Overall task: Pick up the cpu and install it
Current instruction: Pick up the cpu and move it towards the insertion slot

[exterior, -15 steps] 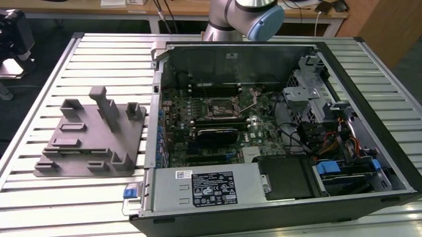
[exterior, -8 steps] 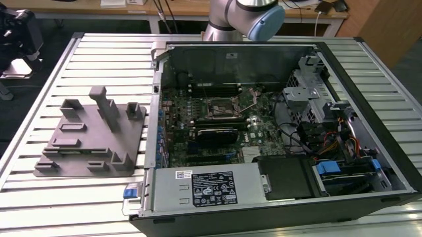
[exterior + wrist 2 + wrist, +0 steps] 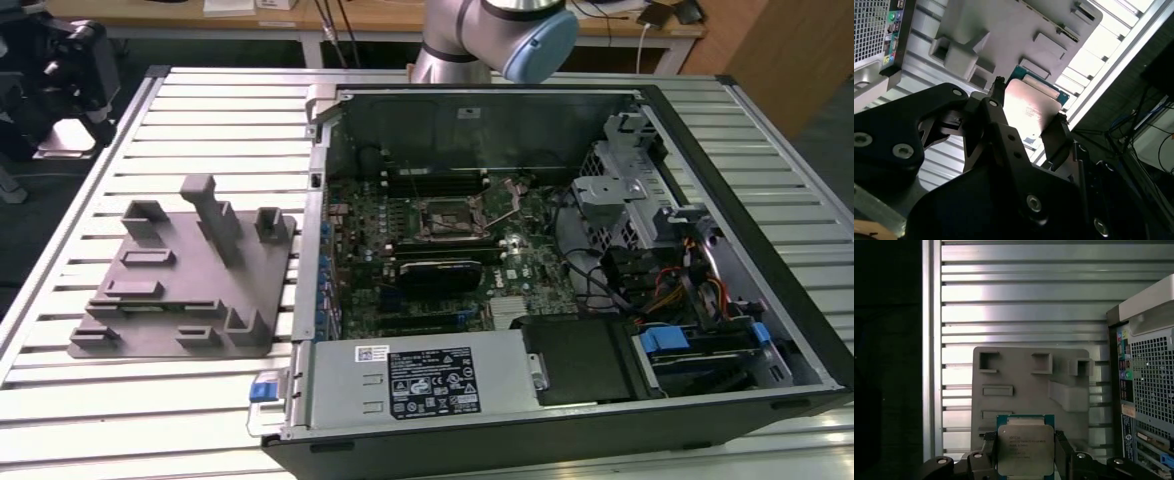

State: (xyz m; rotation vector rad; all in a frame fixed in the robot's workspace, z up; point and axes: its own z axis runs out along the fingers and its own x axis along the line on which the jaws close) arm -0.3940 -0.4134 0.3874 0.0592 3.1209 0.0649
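The cpu (image 3: pixel 1025 449), a flat square chip with a shiny silver top and a green rim, sits between my gripper's (image 3: pixel 1025 457) two black fingers (image 3: pixel 988 450), which are shut on its opposite edges. In the second wrist view the cpu (image 3: pixel 1030 106) shows as a bright metal face clamped in the gripper (image 3: pixel 1029 116). It hangs well above the grey fixture plate (image 3: pixel 1029 385). In the exterior view the black motherboard socket (image 3: pixel 454 220) with its metal frame lies open inside the computer case, and the arm (image 3: pixel 497 35) stands at the far edge.
The grey fixture plate (image 3: pixel 187 290) with upright posts rests on the slatted metal table (image 3: pixel 160 400), at the exterior view's left of the open computer case (image 3: pixel 320 230). Cables, drive bays and a power supply (image 3: pixel 420 380) crowd the case. The case's rear panel (image 3: pixel 1149 385) stands beside the plate.
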